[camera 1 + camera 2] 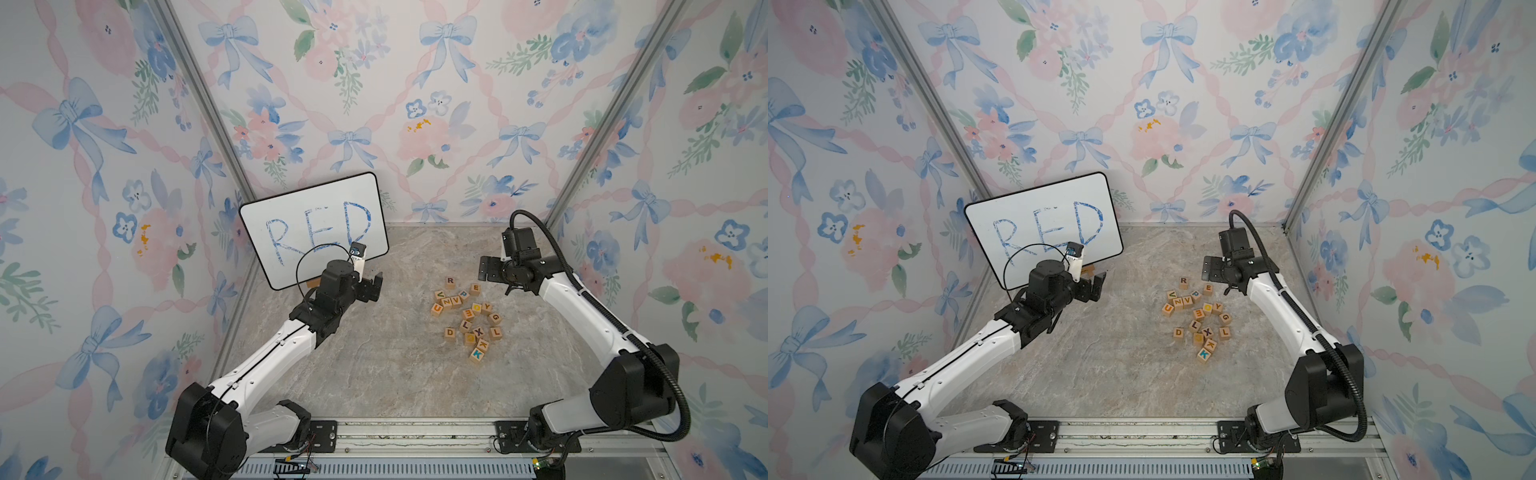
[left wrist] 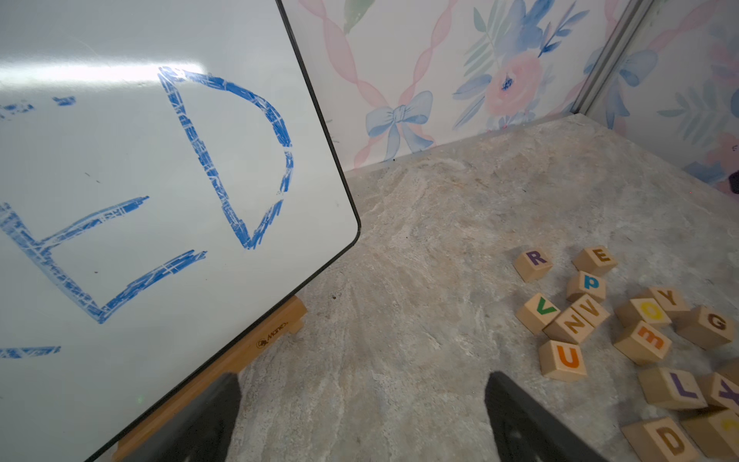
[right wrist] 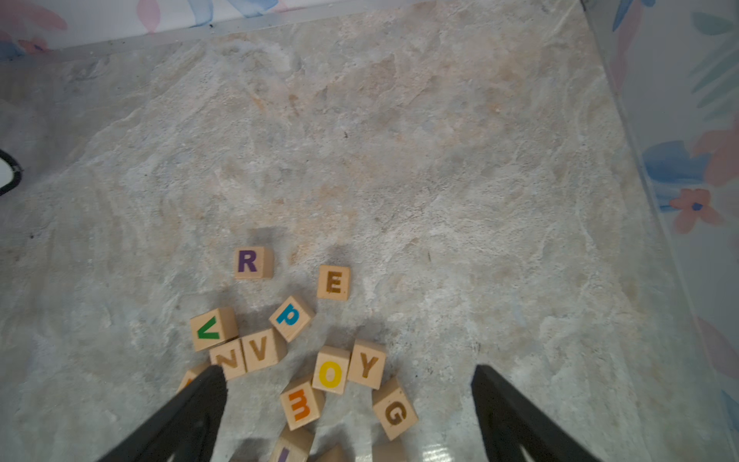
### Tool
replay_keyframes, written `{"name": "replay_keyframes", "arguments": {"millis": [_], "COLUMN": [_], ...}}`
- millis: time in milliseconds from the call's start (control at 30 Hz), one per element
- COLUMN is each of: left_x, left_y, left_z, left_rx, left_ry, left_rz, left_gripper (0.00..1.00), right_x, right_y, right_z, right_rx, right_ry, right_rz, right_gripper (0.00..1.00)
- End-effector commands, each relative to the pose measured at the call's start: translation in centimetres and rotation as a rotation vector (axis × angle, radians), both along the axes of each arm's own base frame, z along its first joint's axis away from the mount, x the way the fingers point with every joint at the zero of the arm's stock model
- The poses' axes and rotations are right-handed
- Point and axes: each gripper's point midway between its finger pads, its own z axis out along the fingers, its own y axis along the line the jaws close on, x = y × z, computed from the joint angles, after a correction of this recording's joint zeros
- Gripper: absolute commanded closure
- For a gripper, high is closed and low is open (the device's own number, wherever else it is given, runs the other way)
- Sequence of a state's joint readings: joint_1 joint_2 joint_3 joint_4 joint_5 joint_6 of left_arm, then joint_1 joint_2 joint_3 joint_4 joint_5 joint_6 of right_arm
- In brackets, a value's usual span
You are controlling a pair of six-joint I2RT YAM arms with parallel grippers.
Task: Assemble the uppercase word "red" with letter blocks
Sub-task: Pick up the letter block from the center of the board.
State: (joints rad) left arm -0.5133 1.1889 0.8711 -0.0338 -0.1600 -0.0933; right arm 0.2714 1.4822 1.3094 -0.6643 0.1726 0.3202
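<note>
Several letter blocks lie in a loose heap on the stone-look floor, right of centre. The purple R block (image 1: pixel 450 282) (image 3: pixel 248 262) and a brown E block (image 1: pixel 475 289) (image 3: pixel 334 282) sit apart at the heap's far edge. An orange-red E block (image 1: pixel 468 312) (image 3: pixel 300 404) lies turned sideways inside the heap. The D block (image 1: pixel 449 332) (image 2: pixel 670 438) rests at the heap's left side. My right gripper (image 1: pixel 496 278) (image 3: pixel 348 372) hovers open above the heap's far right, holding nothing. My left gripper (image 1: pixel 374 286) (image 2: pixel 362 384) is open and empty, left of the heap near the board.
A white board (image 1: pixel 316 224) with blue handwritten RED leans on a wooden stand (image 2: pixel 276 340) at the back left, close to my left gripper. Other blocks (V, N, P, U, Y, G, L, X, K) crowd the heap. Flowered walls enclose three sides.
</note>
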Motion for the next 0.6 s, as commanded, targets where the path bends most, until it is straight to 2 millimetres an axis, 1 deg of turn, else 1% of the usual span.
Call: {"name": "replay_keyframes", "arguments": {"millis": [0, 133, 167, 267, 467, 567], "left_x": [-1.2, -1.8, -1.9, -2.0, -1.7, -0.8], "left_y": [-0.8, -2.5, -2.9, -4.1, -6.2, -6.5], "left_z": [-1.3, -1.8, -1.9, -2.4, -3.6, -4.5], "left_rx": [0.026, 0.070, 0.068, 0.061, 0.052, 0.067], "left_ry": [0.121, 0.209, 0.230, 0.297, 0.377, 0.397], "left_rz": [0.000, -0.023, -0.029, -0.038, -0.078, -0.055], "left_gripper": [0.02, 0.02, 0.02, 0.02, 0.02, 0.02], "right_x": [-1.6, -2.0, -2.0, -2.0, -1.0, -0.2], "right_y": [2.1, 4.8, 5.4, 6.8, 8.3, 8.7], "right_z": [-1.1, -1.9, -2.7, -3.8, -6.0, -6.8], "right_rx": [0.032, 0.006, -0.005, 0.003, 0.017, 0.007], "right_ry": [0.145, 0.263, 0.304, 0.379, 0.471, 0.487], "right_rz": [0.014, 0.080, 0.097, 0.130, 0.144, 0.148], "right_gripper": [0.03, 0.03, 0.03, 0.03, 0.03, 0.03]}}
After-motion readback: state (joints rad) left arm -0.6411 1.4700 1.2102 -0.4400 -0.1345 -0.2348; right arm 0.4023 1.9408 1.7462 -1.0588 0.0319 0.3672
